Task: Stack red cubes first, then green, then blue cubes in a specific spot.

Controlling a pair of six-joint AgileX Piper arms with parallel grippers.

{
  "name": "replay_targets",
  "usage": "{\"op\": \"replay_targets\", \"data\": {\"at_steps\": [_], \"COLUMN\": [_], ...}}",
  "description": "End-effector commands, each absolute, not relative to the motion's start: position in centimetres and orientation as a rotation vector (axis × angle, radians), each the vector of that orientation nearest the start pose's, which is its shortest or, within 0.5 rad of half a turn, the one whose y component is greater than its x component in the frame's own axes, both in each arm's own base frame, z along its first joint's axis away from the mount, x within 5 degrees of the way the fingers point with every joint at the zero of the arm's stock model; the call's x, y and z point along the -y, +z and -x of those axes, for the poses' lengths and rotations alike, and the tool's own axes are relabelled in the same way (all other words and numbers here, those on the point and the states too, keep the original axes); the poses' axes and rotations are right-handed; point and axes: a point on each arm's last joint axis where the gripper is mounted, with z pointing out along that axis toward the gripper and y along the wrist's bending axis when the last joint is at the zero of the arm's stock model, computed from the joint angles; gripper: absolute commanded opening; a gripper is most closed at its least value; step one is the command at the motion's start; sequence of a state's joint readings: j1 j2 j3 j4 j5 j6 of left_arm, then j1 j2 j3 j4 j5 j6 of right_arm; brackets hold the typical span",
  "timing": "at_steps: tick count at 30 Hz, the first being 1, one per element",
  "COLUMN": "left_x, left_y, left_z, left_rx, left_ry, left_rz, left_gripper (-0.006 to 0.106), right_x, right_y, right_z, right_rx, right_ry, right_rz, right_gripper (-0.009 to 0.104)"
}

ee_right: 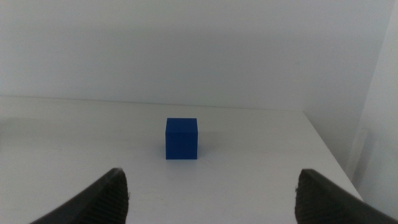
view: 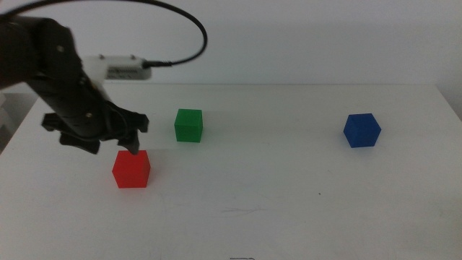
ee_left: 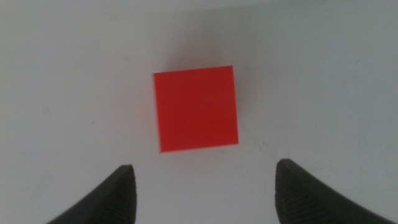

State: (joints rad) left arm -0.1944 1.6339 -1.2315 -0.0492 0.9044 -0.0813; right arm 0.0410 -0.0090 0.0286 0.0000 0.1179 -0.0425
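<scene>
From over the table, the left gripper [view: 115, 141] hangs just behind and above the red cube [view: 131, 169], its dark arm reaching in from the left with a black cable [view: 189, 25] looping overhead. That overhead look does not settle how the jaws stand; the left wrist camera does. There the two dark jaws are spread wide, wider than the red cube [ee_left: 196, 109], which lies square on the white table [view: 289, 209] ahead of the tips, touching neither.

The green cube [view: 188, 125] sits close by, behind and to the right of the red one, apart from it. The blue cube [view: 361, 130] rests well off toward the table's right side, alone.

The right arm is missing from the overhead picture. Only its own wrist camera shows the right gripper [ee_right: 211, 196], jaws apart, facing the blue cube [ee_right: 181, 138] from some way back, near the table's edge.

All three cubes lie singly on the bare tabletop, none stacked.
</scene>
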Motion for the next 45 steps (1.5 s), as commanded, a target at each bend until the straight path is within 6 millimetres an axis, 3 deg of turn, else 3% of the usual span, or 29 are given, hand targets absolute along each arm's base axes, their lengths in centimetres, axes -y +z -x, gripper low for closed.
{"op": "replay_targets", "data": {"at_steps": [1,5,11,16,19,24,29,33,39,42,44,45], "left_x": [7.4,7.7,7.9,7.9,7.9,8.1,8.2,8.4,8.4,8.4,8.5,8.6], "left_y": [27.2,25.5,25.0,25.0,24.0,22.1,21.3,20.8,19.2,19.4,20.2,20.8], "left_z": [-33.3,-34.1,-34.8,-35.3,-35.7,-36.5,-37.2,-37.4,-37.5,-37.2,-36.8,-36.5], "left_rx": [-2.740,-2.773,-2.736,-2.695,-2.713,-2.740,-2.706,-2.718,-2.780,-2.803,-2.807,-2.802], "left_ry": [-0.143,-0.159,-0.173,-0.176,-0.174,-0.167,-0.172,-0.198,-0.185,-0.180,-0.166,-0.158], "left_rz": [-0.128,-0.116,-0.105,-0.094,-0.093,-0.090,-0.084,-0.059,-0.062,-0.064,-0.083,-0.082], "left_gripper": [0.072,0.072,0.073,0.087,0.094,0.094,0.090,0.076,0.036,0.009,-0.002,-0.002], "right_x": [-0.2,-0.2,-0.2,-0.2,-0.2,-0.2,-0.2,-0.2,-0.2,-0.2,-0.2,-0.2], "right_y": [20.8,20.8,20.8,20.8,20.8,20.8,20.8,20.8,20.8,20.8,20.8,20.8], "right_z": [-5.4,-5.4,-5.4,-5.4,-5.4,-5.4,-5.4,-5.4,-5.4,-5.4,-5.4,-5.4], "right_rx": [-1.500,-1.500,-1.500,-1.500,-1.500,-1.500,-1.500,-1.500,-1.500,-1.500,-1.500,-1.500], "right_ry": [-0.030,-0.030,-0.030,-0.030,-0.030,-0.030,-0.030,-0.030,-0.030,-0.030,-0.030,-0.030], "right_rz": [0.078,0.078,0.078,0.078,0.078,0.078,0.078,0.078,0.078,0.078,0.078,0.078], "right_gripper": [0.085,0.085,0.085,0.085,0.085,0.085,0.085,0.085,0.085,0.085,0.085,0.085]}}
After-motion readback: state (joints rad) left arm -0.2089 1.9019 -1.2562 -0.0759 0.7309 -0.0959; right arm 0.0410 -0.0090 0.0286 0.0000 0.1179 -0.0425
